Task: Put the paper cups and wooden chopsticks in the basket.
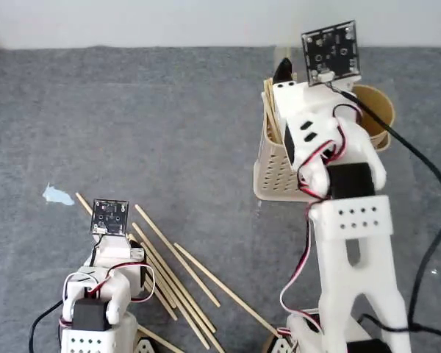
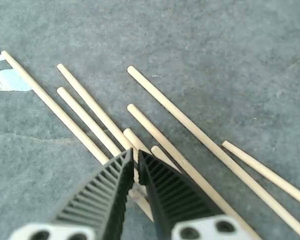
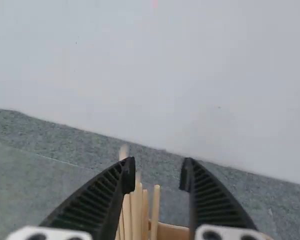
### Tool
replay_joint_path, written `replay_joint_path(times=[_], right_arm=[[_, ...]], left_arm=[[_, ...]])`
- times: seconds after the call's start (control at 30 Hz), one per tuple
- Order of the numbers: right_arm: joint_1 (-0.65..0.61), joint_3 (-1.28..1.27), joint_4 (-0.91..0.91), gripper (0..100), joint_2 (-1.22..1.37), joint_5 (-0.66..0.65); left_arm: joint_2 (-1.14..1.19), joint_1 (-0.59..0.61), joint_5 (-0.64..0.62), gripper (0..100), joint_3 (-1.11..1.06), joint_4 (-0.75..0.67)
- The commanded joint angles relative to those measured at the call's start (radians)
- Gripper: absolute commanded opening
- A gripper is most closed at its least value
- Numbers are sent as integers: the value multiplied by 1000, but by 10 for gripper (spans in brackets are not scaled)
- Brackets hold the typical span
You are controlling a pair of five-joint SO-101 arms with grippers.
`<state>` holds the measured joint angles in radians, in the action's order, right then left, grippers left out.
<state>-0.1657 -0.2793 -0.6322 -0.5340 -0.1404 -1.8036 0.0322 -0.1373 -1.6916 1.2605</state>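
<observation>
Chopsticks (image 1: 178, 273) seem the step in hand: loose ones are lying on the worktop (image 1: 169, 132) at lower left, where your left pincer (image 2: 135, 155) is crouching low, jaws shut and empty. Next you are probably needing a clean grasp and lift toward the basket (image 1: 273, 180) at upper right, where your right pincer (image 3: 157, 175) is hanging wide above standing sticks (image 3: 137, 210) and a paper cup (image 1: 375, 110).

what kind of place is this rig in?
Probably a robot test bench, not a kitchen: grey carpet-like mat, plain white wall, loose chopsticks and a basket laid out as props.
</observation>
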Motion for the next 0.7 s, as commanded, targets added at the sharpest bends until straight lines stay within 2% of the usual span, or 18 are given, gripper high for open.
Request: replay_joint_path(times=[0.0,0.13,0.4,0.57,0.67], right_arm=[[-36,9,-35,224,-113,14],[-91,9,-147,224,-243,14],[-177,5,-533,223,-545,14],[-217,3,-720,223,-578,25],[-249,3,-802,223,-530,106]], left_arm=[[-17,-2,-11,14,8,3],[-17,-2,-11,14,8,3],[-17,-11,-11,14,8,3],[-17,9,-9,14,8,3],[-17,69,-8,14,41,9]])
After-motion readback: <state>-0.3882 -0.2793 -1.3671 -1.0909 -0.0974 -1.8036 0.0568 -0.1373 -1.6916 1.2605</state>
